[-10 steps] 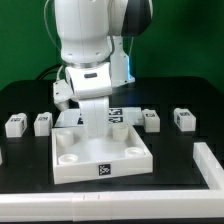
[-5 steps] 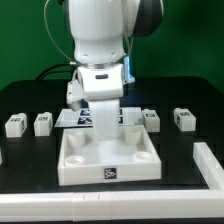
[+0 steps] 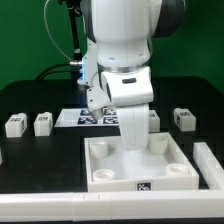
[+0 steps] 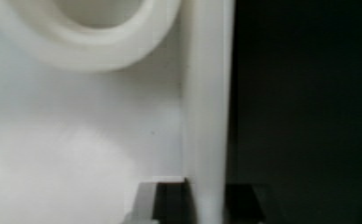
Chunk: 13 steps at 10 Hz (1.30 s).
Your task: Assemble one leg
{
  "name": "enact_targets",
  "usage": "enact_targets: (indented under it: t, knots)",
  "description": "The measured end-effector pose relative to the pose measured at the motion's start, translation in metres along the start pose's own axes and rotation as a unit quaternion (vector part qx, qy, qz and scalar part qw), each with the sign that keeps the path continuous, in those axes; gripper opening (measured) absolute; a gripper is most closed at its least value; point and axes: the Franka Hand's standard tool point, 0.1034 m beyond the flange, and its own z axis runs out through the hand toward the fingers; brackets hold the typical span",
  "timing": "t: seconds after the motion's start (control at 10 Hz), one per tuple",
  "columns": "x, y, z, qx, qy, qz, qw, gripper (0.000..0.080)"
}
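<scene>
Gripper (image 3: 137, 148) is down at the rear wall of the large white panel (image 3: 112, 172). In the wrist view the gripper (image 4: 204, 206) has that thin upright wall running between its dark fingertips (image 4: 165, 204), so it is judged closed narrow on the panel wall, with 1 round corner socket (image 4: 103, 30) close by. No leg is in the hand. All 4 visible legs stand on the black table (image 3: 30, 150): 1 leg (image 3: 14, 124) and a second leg (image 3: 42, 122) at the exterior view's left, well apart from the panel; a third leg (image 3: 152, 118) just behind the panel beside the arm; and a fourth leg (image 3: 183, 119) at the exterior view's right. The marker board (image 3: 92, 117) lies behind the arm. Hazards, as judged:

- The hold is on 1 thin wall only, so the panel may pivot or slip under any sideways load.
- The panel's corner lies hard by the white rail (image 3: 211, 160) at the exterior view's right. Contact cannot be confirmed, and further travel that way could jam the corner.
- The third leg is near enough to the panel's rear edge to be knocked over or displaced.
</scene>
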Motion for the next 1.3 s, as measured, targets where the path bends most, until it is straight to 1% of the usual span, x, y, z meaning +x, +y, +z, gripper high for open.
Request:
enact_targets:
  t: [0.2,0.5,0.6,0.7,0.8,0.9,1.0,1.1,1.2,1.3]
  knots:
    - [0.014,0.011,-0.001,-0.006,0.003,0.016,1.000,0.0071]
    - [0.023,0.018,-0.003,-0.011,0.003,0.036,0.999,0.0071]
    - [0.022,0.017,-0.003,-0.011,0.003,0.037,0.999,0.0070]
    - [0.021,0.017,-0.003,-0.011,0.003,0.037,0.999,0.0169]
    - [0.021,0.017,-0.002,-0.010,0.003,0.037,0.999,0.0306]
    - [0.021,0.017,-0.002,-0.011,0.003,0.037,0.999,0.0306]
    - [0.021,0.017,-0.002,-0.011,0.003,0.037,0.999,0.0488]
    - [0.021,0.017,-0.002,-0.010,0.003,0.037,0.999,0.0595]
    - [0.021,0.017,-0.002,-0.010,0.003,0.037,0.999,0.0595]
    - [0.021,0.017,-0.002,-0.010,0.003,0.038,0.999,0.0638]
